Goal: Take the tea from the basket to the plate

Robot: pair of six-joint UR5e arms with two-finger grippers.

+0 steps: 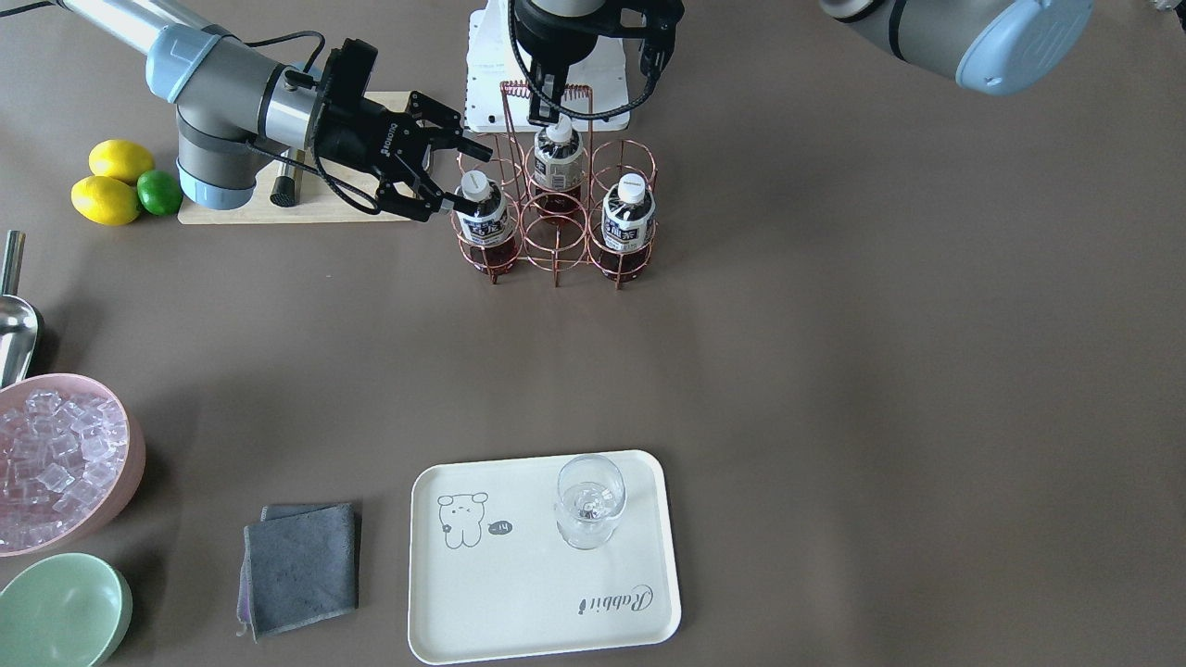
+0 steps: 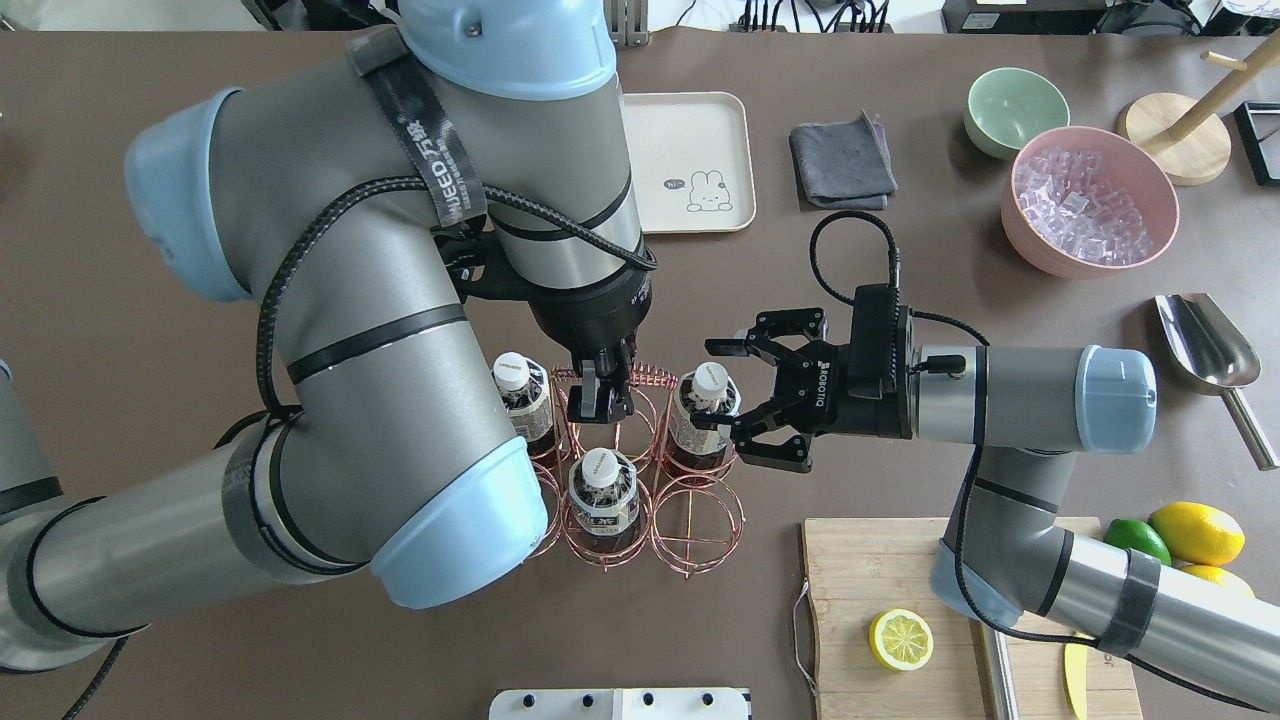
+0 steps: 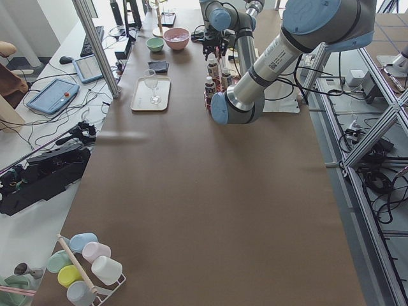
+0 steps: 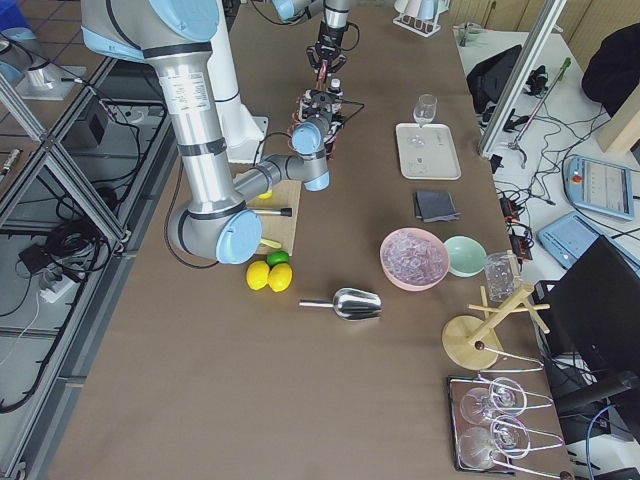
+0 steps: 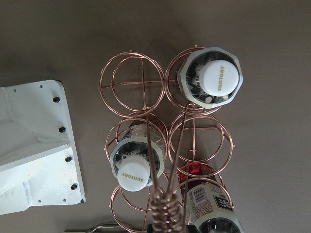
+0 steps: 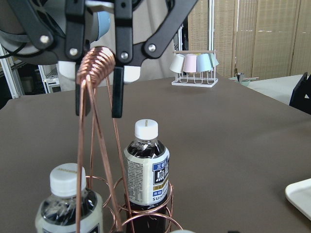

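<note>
The copper wire basket holds three tea bottles in its cells. My left gripper hangs over the basket, and its fingers are shut on the coiled handle. My right gripper is open and level. Its fingertips stand on either side of the cap of the tea bottle in the basket's corner cell nearest it. The cream plate lies at the table's far side and also shows in the overhead view.
A clear glass stands on the plate. A grey cloth, a green bowl, a pink bowl of ice and a metal scoop lie on my right. A cutting board holds a lemon half.
</note>
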